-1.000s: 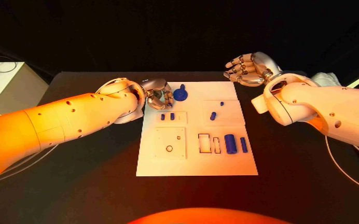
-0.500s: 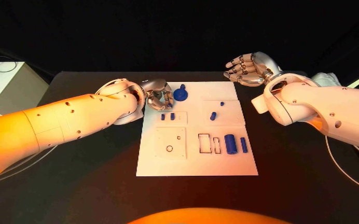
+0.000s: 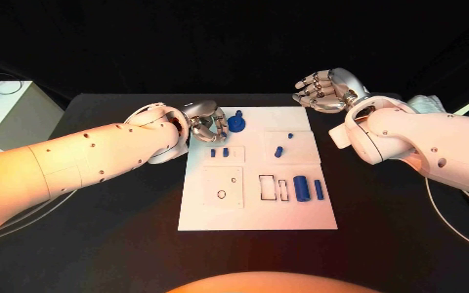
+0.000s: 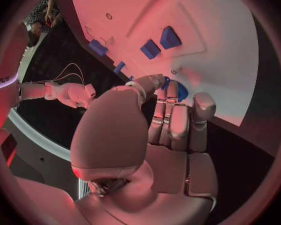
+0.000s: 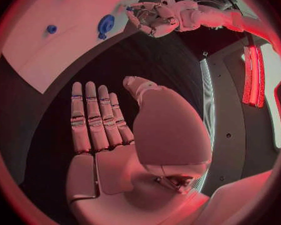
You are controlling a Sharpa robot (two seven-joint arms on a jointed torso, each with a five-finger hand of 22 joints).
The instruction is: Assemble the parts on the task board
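Parts of small blue plastic, by the look light, stiff and smooth, likely to skid or roll on the white task board (image 3: 256, 218) if nudged; best pinched across their sides, not pushed from above. Nearest, on the board's near half: a square inset panel (image 3: 221, 186) with small holes, two narrow rectangular slots (image 3: 274, 188) just beside it, then two upright-lying blue cylinders (image 3: 309, 189) side by side. Farther on, a pair of small blue pegs (image 3: 218, 152) in a shallow frame, and across from them a short blue pin (image 3: 278, 150) with a tiny blue stud (image 3: 289, 135) beyond. At the far left corner, a round blue knob (image 3: 238, 123), one of the bulkier pieces, probably easiest taken by its rim. Left hand (image 3: 207, 127) low at that corner, fingers (image 4: 168, 110) curled in on a small blue piece beside the knob; whether truly pinched or merely touched, cannot tell. Farthest out, right hand (image 3: 320, 91) raised over the black surface (image 3: 117, 225) past the board's far right corner, fingers spread, holding nothing.
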